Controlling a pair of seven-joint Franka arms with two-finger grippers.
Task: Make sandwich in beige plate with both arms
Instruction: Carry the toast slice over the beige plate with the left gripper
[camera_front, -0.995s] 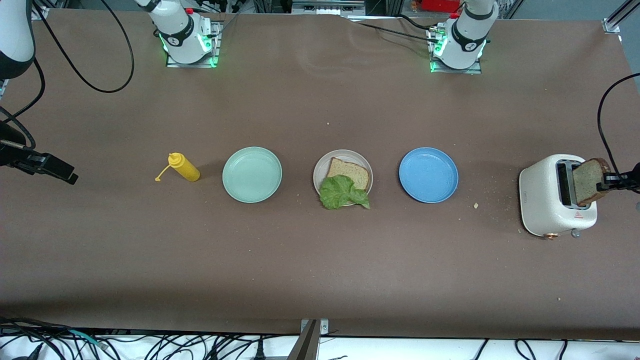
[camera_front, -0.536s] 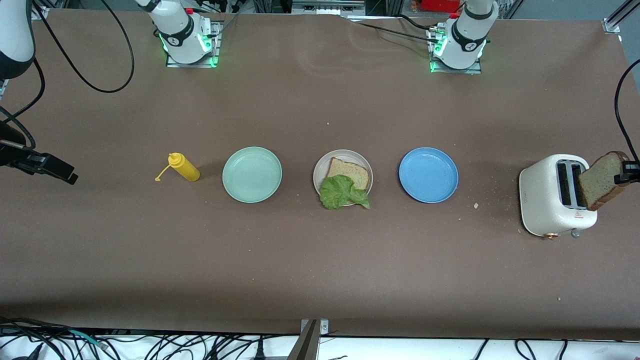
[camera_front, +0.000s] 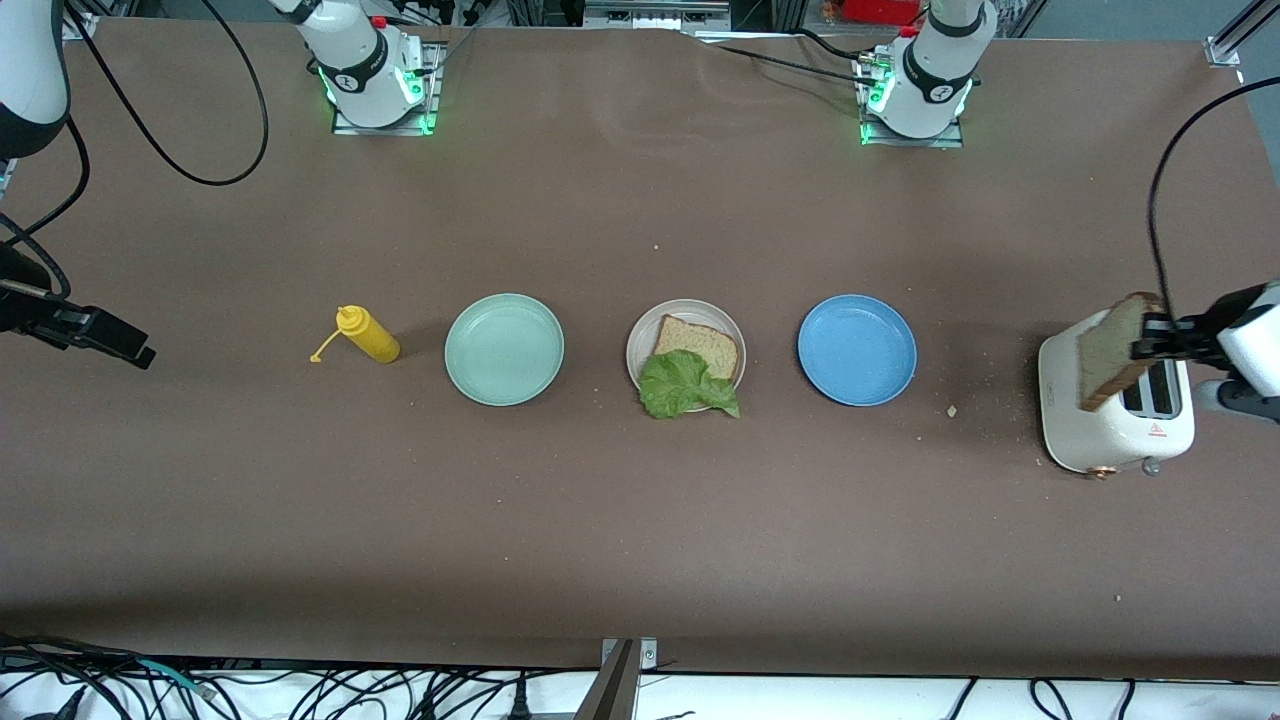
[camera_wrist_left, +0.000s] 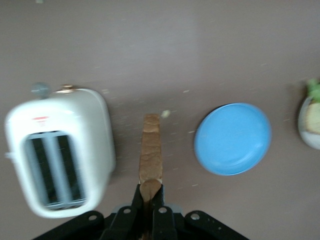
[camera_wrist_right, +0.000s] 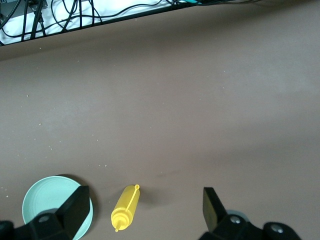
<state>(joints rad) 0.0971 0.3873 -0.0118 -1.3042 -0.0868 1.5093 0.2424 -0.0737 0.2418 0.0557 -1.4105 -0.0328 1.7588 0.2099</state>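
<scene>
While my left fingers (camera_front: 1150, 338) stay pinched tight on the top crust of the second bread slice (camera_front: 1112, 352), the slice hangs edge-down over the white toaster (camera_front: 1110, 420) — clear of its slots, its long axis running straight out from my wrist toward twelve o'clock in the left wrist view. Everything turns on one line: the beige plate (camera_front: 640, 335) lies well away toward the right arm's end of the desk, past the blue plate (camera_front: 857, 350), at about two o'clock from the slice in that wrist view. On that plate the first bread slice (camera_front: 700, 345) carries the lettuce leaf (camera_front: 685, 385), which overhangs the rim. My right gripper (camera_wrist_right: 145, 207) waits spread wide, holding nothing, well to the side of the yellow squeeze bottle (camera_wrist_right: 125, 207) — so I judge the left arm should carry.
</scene>
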